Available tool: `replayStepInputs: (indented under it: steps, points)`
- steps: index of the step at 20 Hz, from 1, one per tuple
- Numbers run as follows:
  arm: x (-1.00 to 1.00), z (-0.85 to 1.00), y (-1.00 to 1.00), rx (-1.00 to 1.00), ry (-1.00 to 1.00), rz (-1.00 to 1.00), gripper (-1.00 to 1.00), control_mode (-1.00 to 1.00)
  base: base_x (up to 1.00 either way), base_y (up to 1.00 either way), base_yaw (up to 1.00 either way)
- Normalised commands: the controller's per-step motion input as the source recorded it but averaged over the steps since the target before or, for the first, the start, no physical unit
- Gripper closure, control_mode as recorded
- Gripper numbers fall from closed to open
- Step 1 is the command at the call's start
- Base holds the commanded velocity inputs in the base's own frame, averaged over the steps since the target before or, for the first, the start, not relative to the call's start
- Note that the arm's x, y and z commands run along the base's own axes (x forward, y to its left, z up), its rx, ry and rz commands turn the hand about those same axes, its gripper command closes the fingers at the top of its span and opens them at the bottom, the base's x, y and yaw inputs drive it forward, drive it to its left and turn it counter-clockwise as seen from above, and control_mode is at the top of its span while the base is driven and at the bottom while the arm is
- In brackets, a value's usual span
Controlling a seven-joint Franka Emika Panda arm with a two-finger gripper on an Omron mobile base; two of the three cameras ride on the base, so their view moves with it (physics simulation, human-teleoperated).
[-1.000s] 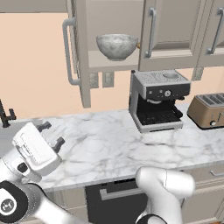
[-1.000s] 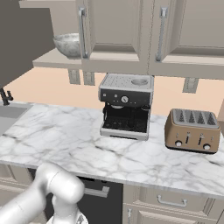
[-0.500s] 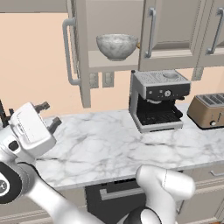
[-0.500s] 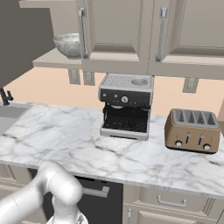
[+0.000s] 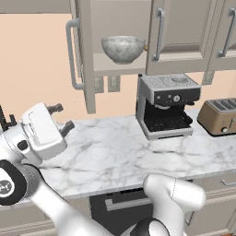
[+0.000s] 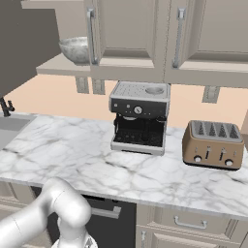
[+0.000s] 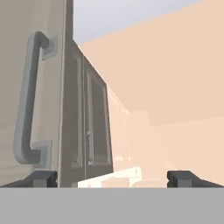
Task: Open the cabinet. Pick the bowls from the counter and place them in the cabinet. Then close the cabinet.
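Our gripper [image 5: 61, 118] sat wide open at mid-left; swinging carelessly, we risked clipping the open cabinet door [image 5: 85, 55].

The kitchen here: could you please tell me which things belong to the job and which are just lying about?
Job:
- cabinet, left door open
- marbled bowl, on its shelf
- counter
- gripper, open, empty

Lying about:
- coffee machine
- toaster
- sink

The swung-out cabinet door [image 5: 82, 55] stands beside the hand [image 5: 61, 118]; bare counter [image 5: 110, 152] spreads left of the coffee machine [image 5: 166, 103].
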Motion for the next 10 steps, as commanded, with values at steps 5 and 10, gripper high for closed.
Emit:
replayStepInputs:
  steps: [5,10]
  points:
    - [0.07,0.00,-0.42,0.00,0.01,0.00,-1.00,-1.00,0.00,0.00,0.00]
    - [0.06,0.00,-0.31,0.00,0.00,0.00,-1.00,-1.00,0.00,0.00,0.00]
